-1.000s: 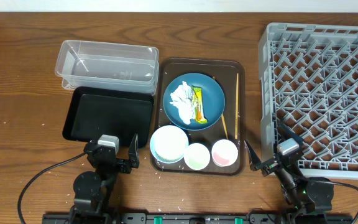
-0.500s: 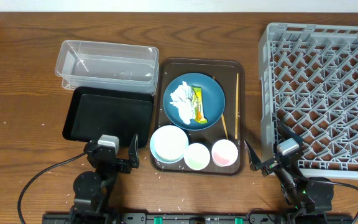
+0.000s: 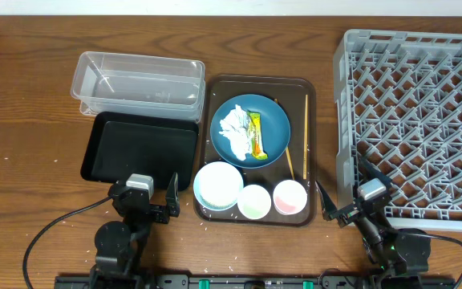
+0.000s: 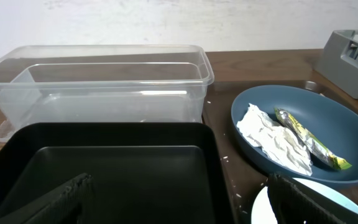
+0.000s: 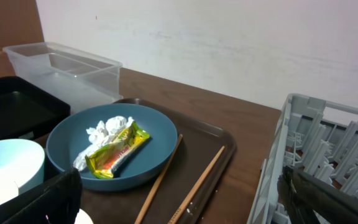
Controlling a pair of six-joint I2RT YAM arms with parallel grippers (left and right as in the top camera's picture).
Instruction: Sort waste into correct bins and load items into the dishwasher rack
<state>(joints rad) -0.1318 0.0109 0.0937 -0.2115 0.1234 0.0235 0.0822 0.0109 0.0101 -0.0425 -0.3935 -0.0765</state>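
The blue plate [image 3: 273,120] sits on a brown serving tray and carries a crumpled white tissue [image 3: 233,132] and a yellow-green wrapper [image 3: 255,136]. Two chopsticks [image 3: 305,132] lie to the plate's right. Three small bowls stand at the tray's front: blue [image 3: 218,185], green [image 3: 254,201], pink [image 3: 289,197]. The clear tub [image 3: 139,80] and black tray [image 3: 141,150] are on the left, the grey rack [image 3: 415,120] on the right. A few rice grains [image 4: 225,158] dot the brown tray. My left gripper [image 3: 144,195] is open in front of the black tray. My right gripper [image 3: 345,191] is open beside the rack's front corner.
The brown serving tray [image 3: 215,80] lies between the bins and the rack. The left wrist view shows the black tray [image 4: 104,168], clear tub [image 4: 104,81] and plate [image 4: 328,124]. The right wrist view shows the plate [image 5: 67,140], chopsticks [image 5: 197,180] and rack [image 5: 328,143].
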